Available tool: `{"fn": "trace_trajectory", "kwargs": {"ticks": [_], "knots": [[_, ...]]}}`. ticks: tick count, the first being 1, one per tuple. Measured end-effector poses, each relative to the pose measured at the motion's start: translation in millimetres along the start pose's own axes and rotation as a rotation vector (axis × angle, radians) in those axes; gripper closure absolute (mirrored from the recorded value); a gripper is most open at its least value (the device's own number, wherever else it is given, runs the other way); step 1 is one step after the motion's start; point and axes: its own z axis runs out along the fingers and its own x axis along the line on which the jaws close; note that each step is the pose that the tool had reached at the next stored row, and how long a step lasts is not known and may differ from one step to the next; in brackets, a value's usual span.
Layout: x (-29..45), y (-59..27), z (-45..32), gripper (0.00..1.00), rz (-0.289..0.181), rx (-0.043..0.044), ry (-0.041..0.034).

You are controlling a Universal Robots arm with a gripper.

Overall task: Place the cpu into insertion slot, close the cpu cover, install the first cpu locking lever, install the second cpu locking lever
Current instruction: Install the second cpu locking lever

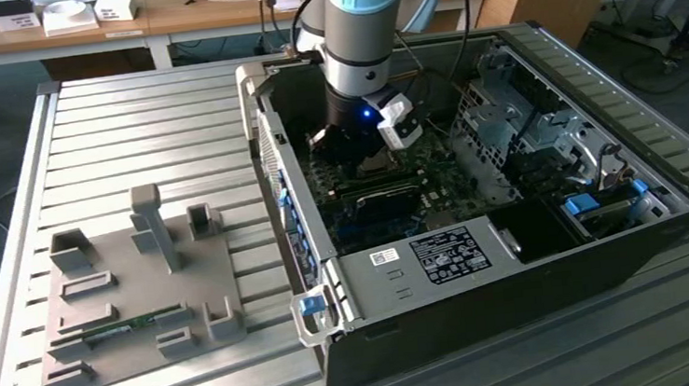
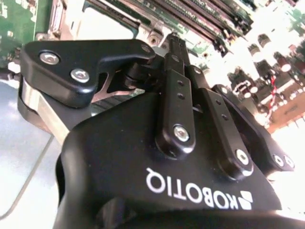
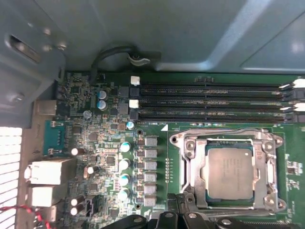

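The cpu (image 3: pixel 229 172) already sits in its socket on the green board (image 3: pixel 95 143), its pale grey top showing flat and square through the open centre of the cpu cover (image 3: pixel 190 162). The cover (a silvery metal frame) appears to lie down over the chip, so the first two steps look done. Whether either locking lever is latched cannot be told: thin metal runs along the socket's edges in the first wrist view, but its hooks are not clear enough to judge. The lever work is therefore best counted as still open.

In the exterior view the arm (image 1: pixel 355 24) reaches down into the open computer case (image 1: pixel 647 223), which lies on its side on the slatted bench (image 1: pixel 126 128), toward the bench's far edge. The pincer (image 1: pixel 343 146) hangs low over the board, close beside the socket.

In the second wrist view the pincer (image 2: pixel 175 45) has its black fingers (image 2: pixel 177 57) drawn together at the tips, with no gap to be seen and nothing gripped between them. Whether the tips touch the board or a lever is hidden.

A grey holder (image 1: pixel 141 295) with upright posts rests on the bench near its front corner, well apart from the case.
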Motion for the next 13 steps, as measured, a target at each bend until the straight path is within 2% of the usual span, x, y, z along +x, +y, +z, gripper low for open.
{"fn": "trace_trajectory", "kwargs": {"ticks": [10, 13], "knots": [[-1.5, 2.7, -32.1, 0.89, 0.000, 0.0007, 0.0002], [-1.7, 3.0, -36.3, 0.89, 0.000, 0.0007, 0.0002]]}}
